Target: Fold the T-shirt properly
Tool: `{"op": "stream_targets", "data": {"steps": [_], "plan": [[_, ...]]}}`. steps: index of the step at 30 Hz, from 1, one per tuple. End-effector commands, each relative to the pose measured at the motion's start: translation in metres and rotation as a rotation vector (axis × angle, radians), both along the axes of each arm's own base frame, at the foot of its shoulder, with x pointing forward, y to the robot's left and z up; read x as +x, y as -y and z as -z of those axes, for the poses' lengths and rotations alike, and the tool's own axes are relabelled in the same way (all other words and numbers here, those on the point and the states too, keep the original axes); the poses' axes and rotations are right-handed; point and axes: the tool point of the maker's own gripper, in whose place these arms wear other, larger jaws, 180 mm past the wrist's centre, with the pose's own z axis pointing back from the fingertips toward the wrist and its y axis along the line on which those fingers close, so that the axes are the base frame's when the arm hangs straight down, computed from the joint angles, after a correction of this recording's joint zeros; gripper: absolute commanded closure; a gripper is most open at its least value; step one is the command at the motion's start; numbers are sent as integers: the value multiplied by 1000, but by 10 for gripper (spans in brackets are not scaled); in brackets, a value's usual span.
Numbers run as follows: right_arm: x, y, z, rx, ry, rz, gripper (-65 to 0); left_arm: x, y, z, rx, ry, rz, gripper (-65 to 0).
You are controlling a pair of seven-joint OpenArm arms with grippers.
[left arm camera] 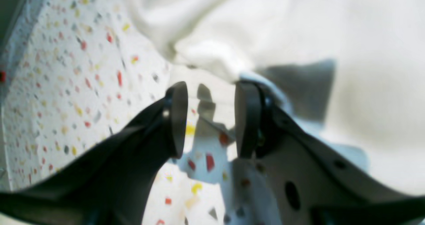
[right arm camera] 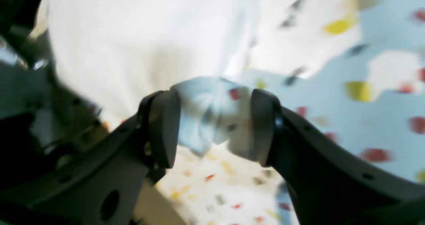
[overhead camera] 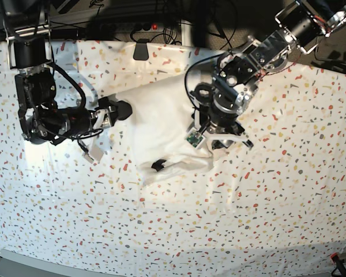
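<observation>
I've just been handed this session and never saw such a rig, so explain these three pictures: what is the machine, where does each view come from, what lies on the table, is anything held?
It is a robot with two arms. The base view looks down from above on a table under a speckled tablecloth. On it lies the white T-shirt, plain side up and already partly folded. The other two pictures come from cameras on the wrists, each looking out between its own fingers.

The left gripper sits on the right of the overhead view, at the shirt's edge. Its jaws are apart with only tablecloth between them; shirt fabric lies just beyond.

The right gripper sits on the left of the overhead view, beside the shirt's other edge. It is also open and empty.

Nothing is held.
</observation>
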Motion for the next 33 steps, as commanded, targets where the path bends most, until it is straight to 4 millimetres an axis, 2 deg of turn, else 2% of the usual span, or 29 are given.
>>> {"op": "stream_targets", "data": {"steps": [1,6,10,13,17,21,24,27,29,31,33], "plan": [[10,-3,-19,50,36,-8,-343,12,10,-21,-37,64,8,-232],[0,-17,-31,151,-7,-41,-343,15,35,-34,-94,83,27,-232],[0,-17,-32,154,-7,-41,-343,16,40,-38,-106,90,35,-232],[1,-18,-33,163,-2,-38,-343,19,38,-42,-73,122,37,-232],[4,-28,-48,253,11,-35,-343,23,34,-46,-29,163,37,-232],[12,-26,-55,260,38,-25,-343,33,2,-57,-39,223,-164,-232],[41,-16,-77,315,158,84,-343,42,-16,-65,-42,250,-242,-232],[72,5,-98,317,285,198,-343,50,-37,-68,-133,207,-347,-232],[92,27,-116,323,380,294,-343,55,-48,-69,-214,158,-401,-232],[106,54,-132,315,466,383,-343,58,-47,-72,-307,90,-384,-231],[112,80,-137,271,514,454,-343,57,-42,-78,-392,39,-325,-231]]}}
